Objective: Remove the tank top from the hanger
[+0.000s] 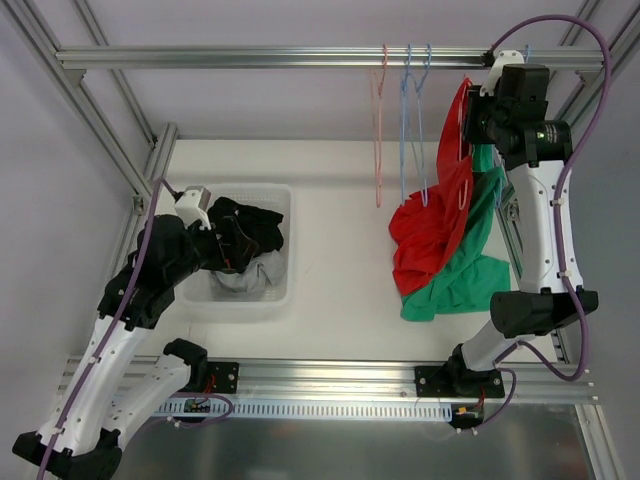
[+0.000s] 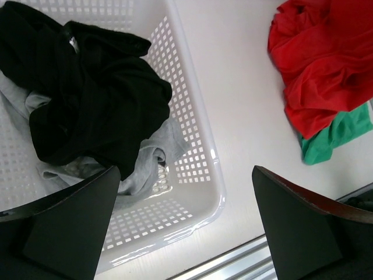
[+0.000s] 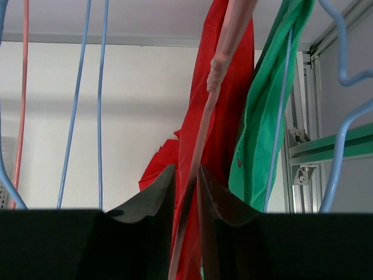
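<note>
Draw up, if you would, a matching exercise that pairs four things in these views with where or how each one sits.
Things:
A. black garment
B. red tank top
C. green garment
D. left gripper

Places or states:
1. open, above the white basket
2. on the pink hanger, lower end lying on the table
3. in the white basket, on top of grey cloth
4. hanging to the right of the red cloth, lower end on the table

Pairs: A-3, B-2, C-4, D-1.
</note>
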Controlling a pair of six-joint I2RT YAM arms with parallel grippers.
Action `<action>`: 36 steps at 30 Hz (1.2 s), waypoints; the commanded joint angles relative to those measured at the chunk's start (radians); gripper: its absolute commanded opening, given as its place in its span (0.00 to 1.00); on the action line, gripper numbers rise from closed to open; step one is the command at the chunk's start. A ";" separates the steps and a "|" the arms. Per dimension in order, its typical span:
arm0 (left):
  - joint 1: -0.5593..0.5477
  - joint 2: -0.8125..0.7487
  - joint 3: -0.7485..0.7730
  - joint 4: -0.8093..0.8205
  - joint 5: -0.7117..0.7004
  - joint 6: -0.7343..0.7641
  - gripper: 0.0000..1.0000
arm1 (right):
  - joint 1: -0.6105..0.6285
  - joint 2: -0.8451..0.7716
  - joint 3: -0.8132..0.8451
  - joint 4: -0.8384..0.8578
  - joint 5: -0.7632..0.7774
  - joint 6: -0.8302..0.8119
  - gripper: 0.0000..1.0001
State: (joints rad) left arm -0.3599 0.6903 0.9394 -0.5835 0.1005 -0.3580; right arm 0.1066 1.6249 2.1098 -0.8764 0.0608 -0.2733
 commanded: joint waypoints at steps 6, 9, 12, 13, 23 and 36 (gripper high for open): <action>-0.004 0.002 -0.051 -0.013 0.019 0.050 0.99 | -0.004 -0.045 0.044 0.057 -0.022 0.054 0.00; -0.002 -0.024 -0.057 -0.012 0.021 0.047 0.99 | -0.005 -0.078 0.027 0.102 -0.110 0.080 0.00; -0.002 -0.040 -0.057 -0.010 0.041 0.039 0.99 | -0.005 -0.105 0.029 0.143 -0.139 0.109 0.00; -0.002 -0.041 -0.059 -0.009 0.047 0.039 0.99 | -0.005 -0.111 0.027 0.154 -0.151 0.115 0.00; -0.002 -0.061 -0.036 0.134 0.349 0.013 0.99 | -0.005 -0.267 -0.133 0.182 -0.207 0.137 0.00; -0.324 0.216 0.269 0.496 0.357 -0.001 0.99 | -0.010 -0.929 -0.643 -0.039 -0.329 0.149 0.00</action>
State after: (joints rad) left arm -0.5663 0.7986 1.0958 -0.2138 0.5137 -0.4030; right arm 0.1024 0.8268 1.4525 -0.8497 -0.1986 -0.1383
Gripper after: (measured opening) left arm 0.986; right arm 0.044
